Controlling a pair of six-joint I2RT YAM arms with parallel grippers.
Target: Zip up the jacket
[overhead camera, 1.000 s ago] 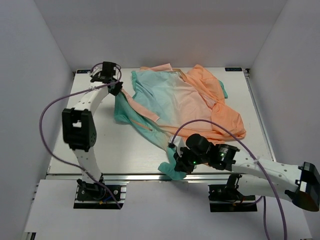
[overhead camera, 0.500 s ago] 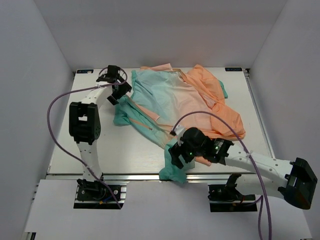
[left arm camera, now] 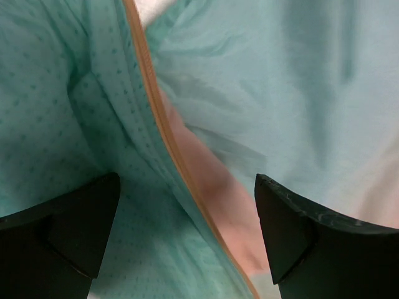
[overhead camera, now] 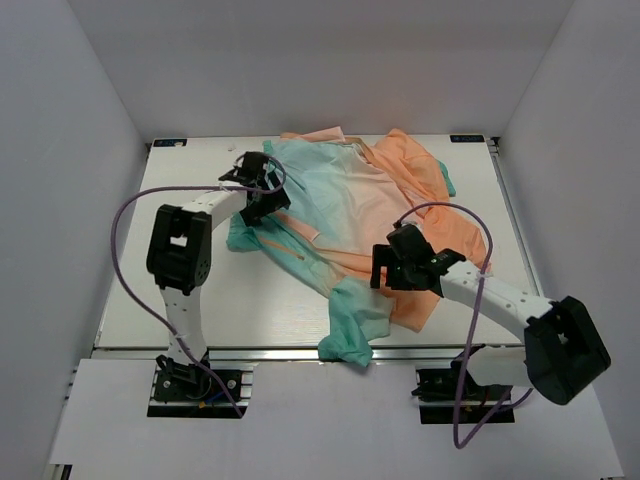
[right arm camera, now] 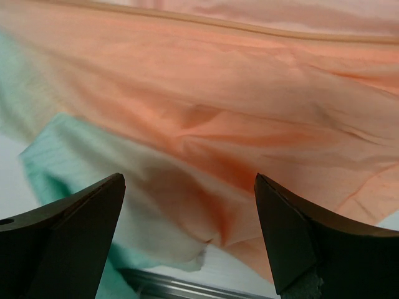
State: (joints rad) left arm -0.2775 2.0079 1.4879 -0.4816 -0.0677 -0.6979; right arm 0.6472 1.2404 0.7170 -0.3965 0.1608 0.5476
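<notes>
The jacket (overhead camera: pixel 370 200) lies crumpled across the middle and back of the table, teal at the left and near end, orange at the right. Its orange zipper (left arm camera: pixel 163 124) runs diagonally through the left wrist view over teal cloth. My left gripper (overhead camera: pixel 262 198) hovers open over the jacket's teal left edge, nothing between its fingers (left arm camera: pixel 75 224). My right gripper (overhead camera: pixel 385 270) hangs open over the orange fabric (right arm camera: pixel 237 106) near the front, also empty. A teal cuff or hem (overhead camera: pixel 350 325) trails toward the table's near edge.
The white table (overhead camera: pixel 227 289) is walled by grey panels on three sides. A metal rail (overhead camera: pixel 260 350) runs along the near edge. Purple cables loop from both arms above the table.
Both grippers went from shut to open. The left one moved right from the back-left corner onto the jacket. The right one moved from the near edge up onto the orange fabric.
</notes>
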